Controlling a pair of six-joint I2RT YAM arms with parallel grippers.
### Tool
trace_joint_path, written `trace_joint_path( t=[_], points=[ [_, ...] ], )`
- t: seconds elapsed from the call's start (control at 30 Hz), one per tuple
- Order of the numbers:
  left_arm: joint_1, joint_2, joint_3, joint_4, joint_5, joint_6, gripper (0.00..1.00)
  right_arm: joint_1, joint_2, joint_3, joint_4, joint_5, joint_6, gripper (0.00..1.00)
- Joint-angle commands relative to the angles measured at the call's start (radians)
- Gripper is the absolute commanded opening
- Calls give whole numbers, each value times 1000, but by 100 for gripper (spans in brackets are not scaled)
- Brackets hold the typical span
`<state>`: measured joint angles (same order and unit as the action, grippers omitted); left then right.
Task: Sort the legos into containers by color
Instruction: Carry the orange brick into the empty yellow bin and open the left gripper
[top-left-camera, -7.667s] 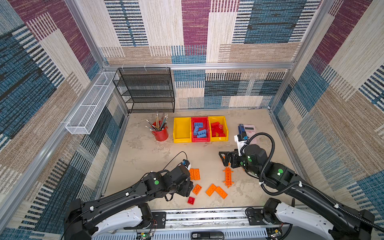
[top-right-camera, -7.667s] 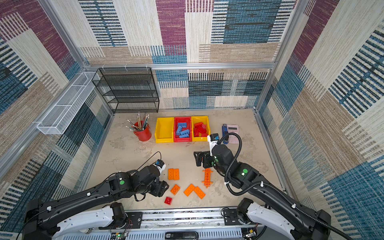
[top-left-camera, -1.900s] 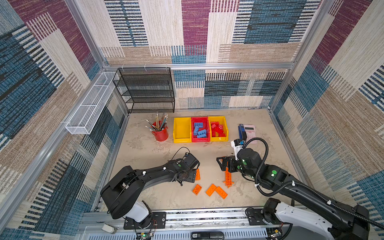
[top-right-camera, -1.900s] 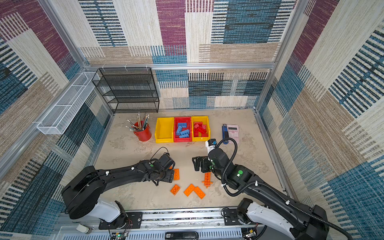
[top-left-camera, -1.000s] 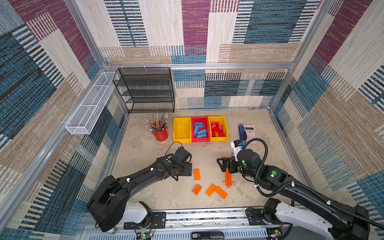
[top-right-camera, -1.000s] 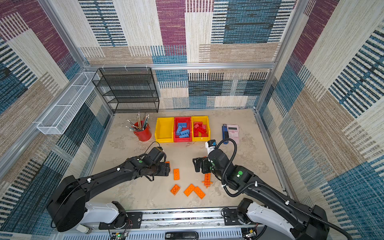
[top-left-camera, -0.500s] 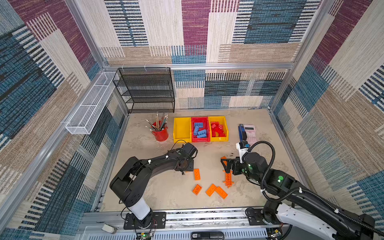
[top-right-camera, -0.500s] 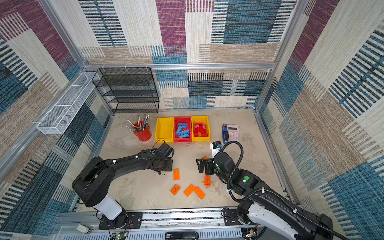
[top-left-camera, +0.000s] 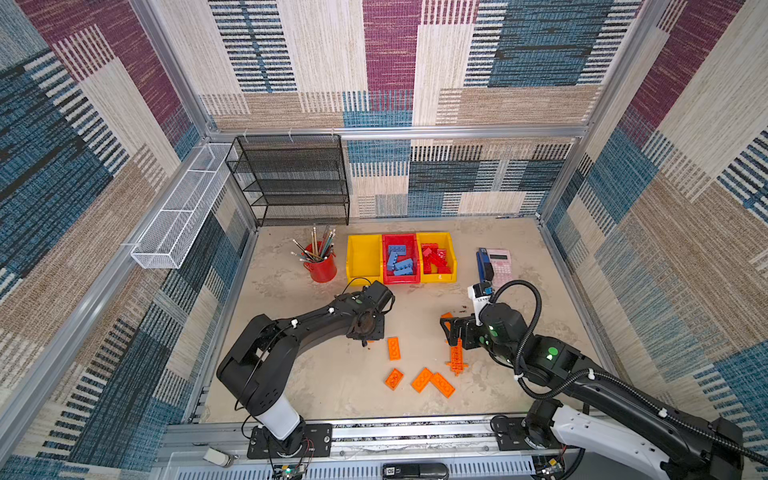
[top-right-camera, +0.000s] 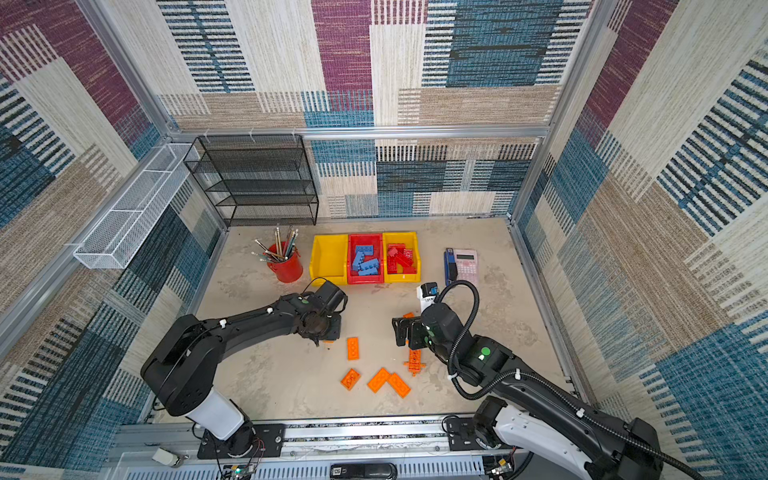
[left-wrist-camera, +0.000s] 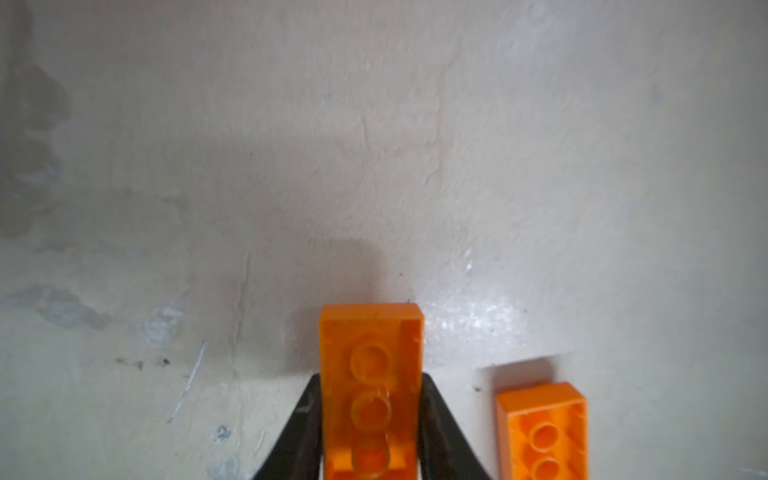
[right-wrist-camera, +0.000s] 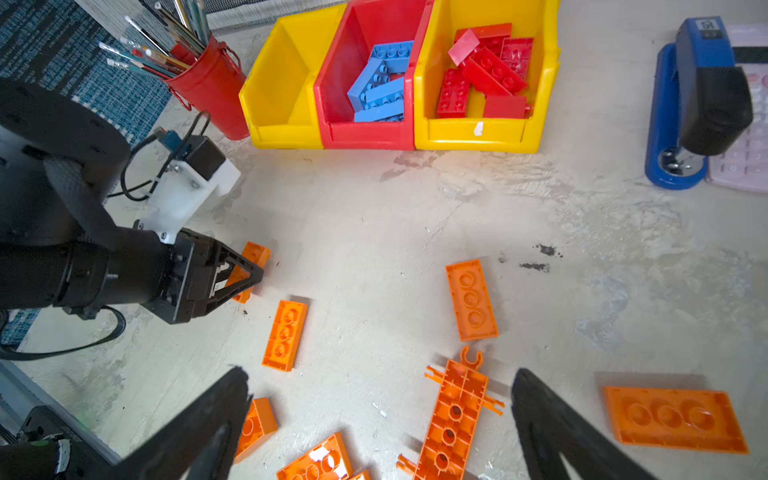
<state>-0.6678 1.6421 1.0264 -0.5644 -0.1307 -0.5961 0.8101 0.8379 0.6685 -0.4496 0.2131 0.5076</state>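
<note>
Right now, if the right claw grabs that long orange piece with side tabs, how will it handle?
The long orange piece looks like holed hard plastic: probably stiff and light. Its thin side tabs might snag. Lying flat, it shouldn't roll.

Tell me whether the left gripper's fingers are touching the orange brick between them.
Touching. The left wrist view shows both black fingers pressed flush against the long sides of the orange brick, with no gap on either side.
</note>
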Motion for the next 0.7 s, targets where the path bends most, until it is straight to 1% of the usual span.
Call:
trace_joint_path(
  t=[0.0, 0.17, 0.37, 0.57, 0.67],
  points=[
    [33, 16, 100, -55, -32, 59, 25, 1, -9, 23, 43, 27, -21, 99],
    [113, 104, 309, -79, -37, 126, 25, 0, 0, 62, 43, 36, -41, 99],
    [204, 254, 565, -107, -5, 188, 25, -2, 44, 104, 46, 43, -60, 99],
    [239, 477, 846, -187, -7, 278, 27, -9, 106, 148, 54, 45, -79, 99],
    [253, 573, 962, -230, -1, 289, 27, -15, 135, 167, 57, 47, -87, 99]
  ],
)
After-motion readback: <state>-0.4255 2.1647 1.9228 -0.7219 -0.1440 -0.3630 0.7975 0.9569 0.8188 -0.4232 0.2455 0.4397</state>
